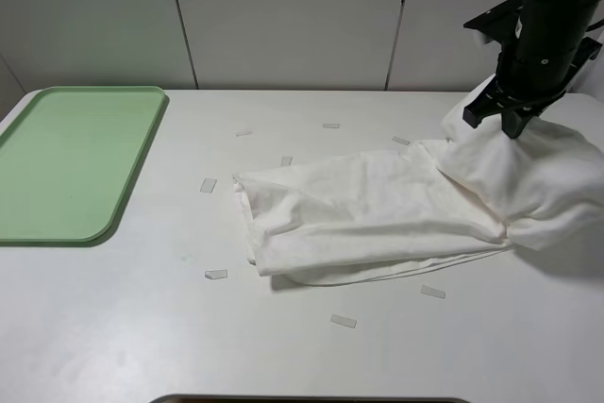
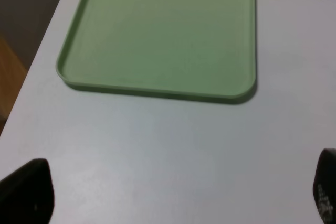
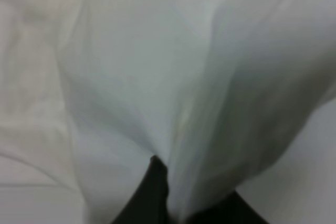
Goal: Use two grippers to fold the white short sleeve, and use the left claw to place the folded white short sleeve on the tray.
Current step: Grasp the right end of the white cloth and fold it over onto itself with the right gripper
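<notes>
The right gripper [image 1: 503, 123] holds up the white short sleeve [image 1: 377, 219], jaws pinched on it, I think. The left gripper [image 2: 176, 192] has its jaws wide apart near the tray [image 2: 157, 24].

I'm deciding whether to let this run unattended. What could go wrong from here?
1. Only the right gripper pinches the white short sleeve, at one bunched edge, so the cloth may slip out or drag into a crooked fold.
2. The left gripper hangs open over bare table near the tray, away from the shirt, so the fold will likely come out lopsided unless it joins in.
</notes>
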`<state>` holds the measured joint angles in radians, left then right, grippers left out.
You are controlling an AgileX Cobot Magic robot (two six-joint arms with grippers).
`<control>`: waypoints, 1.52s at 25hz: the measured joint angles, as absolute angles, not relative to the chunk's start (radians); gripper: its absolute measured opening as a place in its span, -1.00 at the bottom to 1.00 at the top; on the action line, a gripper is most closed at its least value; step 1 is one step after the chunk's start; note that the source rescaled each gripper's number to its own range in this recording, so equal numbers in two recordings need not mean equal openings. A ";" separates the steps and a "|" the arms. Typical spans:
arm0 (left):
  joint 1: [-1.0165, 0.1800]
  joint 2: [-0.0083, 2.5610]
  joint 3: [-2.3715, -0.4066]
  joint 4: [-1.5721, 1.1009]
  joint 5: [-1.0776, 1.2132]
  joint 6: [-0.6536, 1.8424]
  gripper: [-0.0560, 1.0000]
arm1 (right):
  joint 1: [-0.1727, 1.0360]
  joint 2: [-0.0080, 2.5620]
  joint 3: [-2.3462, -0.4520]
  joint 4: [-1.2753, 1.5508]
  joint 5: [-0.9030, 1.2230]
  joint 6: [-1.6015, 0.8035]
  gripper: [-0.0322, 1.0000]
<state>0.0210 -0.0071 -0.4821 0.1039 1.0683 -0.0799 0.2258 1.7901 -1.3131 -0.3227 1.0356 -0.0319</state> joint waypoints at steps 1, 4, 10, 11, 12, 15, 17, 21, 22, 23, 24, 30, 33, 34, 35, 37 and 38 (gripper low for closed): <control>0.021 -0.007 -0.482 0.104 1.068 -0.080 0.97 | 0.226 1.790 -1.313 -0.323 1.036 -0.032 -0.77; 0.021 -0.007 -0.482 0.104 1.068 -0.080 0.97 | 0.276 1.801 -1.313 -0.334 1.040 0.032 -0.77; 0.021 -0.007 -0.482 0.104 1.068 -0.080 0.97 | 0.340 1.801 -1.313 -0.333 1.045 0.150 -0.77; 0.021 -0.007 -0.482 0.104 1.068 -0.080 0.97 | 0.347 1.801 -1.313 -0.332 1.044 0.161 -0.77; 0.021 -0.007 -0.482 0.104 1.068 -0.080 0.97 | 0.347 1.801 -1.313 -0.332 1.044 0.161 -0.77; 0.021 -0.007 -0.482 0.104 1.068 -0.080 0.97 | 0.374 1.801 -1.313 -0.308 1.030 0.199 -0.77; 0.021 -0.007 -0.482 0.104 1.068 -0.080 0.97 | 0.376 1.801 -1.313 -0.302 1.028 0.201 -0.77; 0.021 -0.007 -0.482 0.104 1.068 -0.080 0.97 | 0.381 1.801 -1.313 -0.273 1.023 0.202 -0.77; 0.021 -0.007 -0.482 0.104 1.068 -0.080 0.97 | 0.381 1.801 -1.313 -0.266 1.023 0.205 -0.77; 0.021 -0.007 -0.482 0.104 1.067 -0.080 0.97 | 0.381 1.801 -1.313 -0.261 1.024 0.205 -0.68; 0.021 -0.007 -0.482 0.104 1.067 -0.080 0.97 | 0.381 1.801 -1.313 -0.258 1.024 0.205 -0.58; 0.021 -0.007 -0.482 0.104 1.067 -0.080 0.97 | 0.381 1.801 -1.313 -0.145 0.993 0.214 0.90; 0.021 -0.007 -0.482 0.104 1.067 -0.080 0.97 | 0.381 1.801 -1.313 -0.136 0.985 0.200 0.97; 0.021 -0.007 -0.482 0.104 1.067 -0.080 0.97 | 0.381 1.801 -1.313 -0.136 0.984 0.190 0.98; 0.021 -0.007 -0.482 0.104 1.067 -0.080 0.97 | 0.381 1.799 -1.313 -0.136 0.985 0.179 0.99; 0.021 -0.007 -0.482 0.104 1.067 -0.080 0.97 | 0.381 1.794 -1.313 -0.137 0.985 0.170 1.00; 0.021 -0.007 -0.482 0.104 1.067 -0.080 0.97 | 0.381 1.791 -1.313 -0.140 0.986 0.167 1.00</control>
<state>0.0210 -0.0071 -0.4821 0.1039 1.0672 -0.0799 0.3806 1.7915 -1.3131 -0.1399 0.9863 0.1671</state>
